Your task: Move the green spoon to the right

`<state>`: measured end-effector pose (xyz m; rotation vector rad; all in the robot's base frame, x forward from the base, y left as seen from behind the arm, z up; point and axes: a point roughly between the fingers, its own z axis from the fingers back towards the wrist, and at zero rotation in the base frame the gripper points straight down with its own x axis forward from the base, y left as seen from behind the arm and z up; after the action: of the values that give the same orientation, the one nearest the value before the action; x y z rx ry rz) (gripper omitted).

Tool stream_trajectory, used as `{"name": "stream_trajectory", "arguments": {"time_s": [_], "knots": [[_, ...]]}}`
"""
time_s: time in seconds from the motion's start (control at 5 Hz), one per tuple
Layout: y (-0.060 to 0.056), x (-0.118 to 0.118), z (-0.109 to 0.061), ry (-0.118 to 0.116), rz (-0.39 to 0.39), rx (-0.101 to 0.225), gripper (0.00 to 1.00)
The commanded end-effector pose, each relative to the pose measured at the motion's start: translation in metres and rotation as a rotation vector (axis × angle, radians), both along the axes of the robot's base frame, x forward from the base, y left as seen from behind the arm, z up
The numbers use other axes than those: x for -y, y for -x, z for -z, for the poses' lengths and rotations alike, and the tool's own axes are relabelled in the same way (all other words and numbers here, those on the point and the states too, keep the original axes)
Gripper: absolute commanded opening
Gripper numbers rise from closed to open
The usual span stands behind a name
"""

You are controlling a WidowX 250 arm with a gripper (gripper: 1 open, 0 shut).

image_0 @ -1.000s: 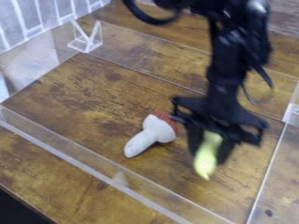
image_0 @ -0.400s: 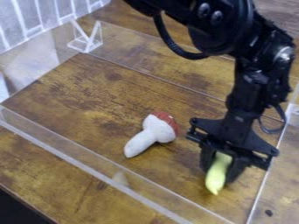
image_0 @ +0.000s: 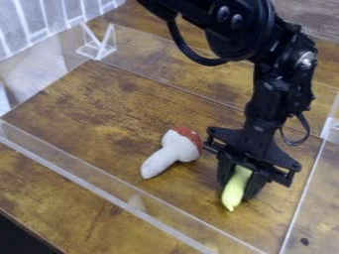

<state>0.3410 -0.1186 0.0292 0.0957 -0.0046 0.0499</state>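
1. Over on the left, a clear plastic stand [image_0: 95, 42] sits at the back of the wooden worktop [image_0: 106, 99], well apart from the action, and a low transparent wall [image_0: 79, 174] runs along the near edge.
2. Moving to the middle, a toy mushroom [image_0: 172, 153] lies on its side, white stem pointing to the near left, red cap towards the arm.
3. Just right of that cap comes the claw [image_0: 243, 171], pointing straight down, its jaws pressed together and pinching the green spoon [image_0: 236, 188] at the upper end of the handle.
4. That spoon hangs nearly upright, its lower tip at or just above the wood; I cannot tell if it touches. Its metal bowl is hidden up in the claw.
5. Handling call: it looks light and stiff, with a thick plastic handle giving the pads plenty to bite on, so the handle is the place to hold. The shiny metal end would likely be slicker.
6. Far right, the side wall [image_0: 307, 198] stands near, leaving only modest room for setting down.
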Motion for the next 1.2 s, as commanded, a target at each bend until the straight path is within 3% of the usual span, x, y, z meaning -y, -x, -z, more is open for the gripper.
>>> {"name": "stream_trajectory", "arguments": {"time_s": [0.0, 0.4, 0.8, 1.0], "knots": [[-0.001, 0.017, -0.018, 0.016, 0.016, 0.059, 0.00], [0.006, 0.023, -0.016, -0.009, -0.015, 0.047, 0.00], [0.005, 0.024, -0.013, -0.033, -0.041, 0.039, 0.00], [0.005, 0.012, -0.016, -0.043, -0.059, 0.036, 0.00]]}}
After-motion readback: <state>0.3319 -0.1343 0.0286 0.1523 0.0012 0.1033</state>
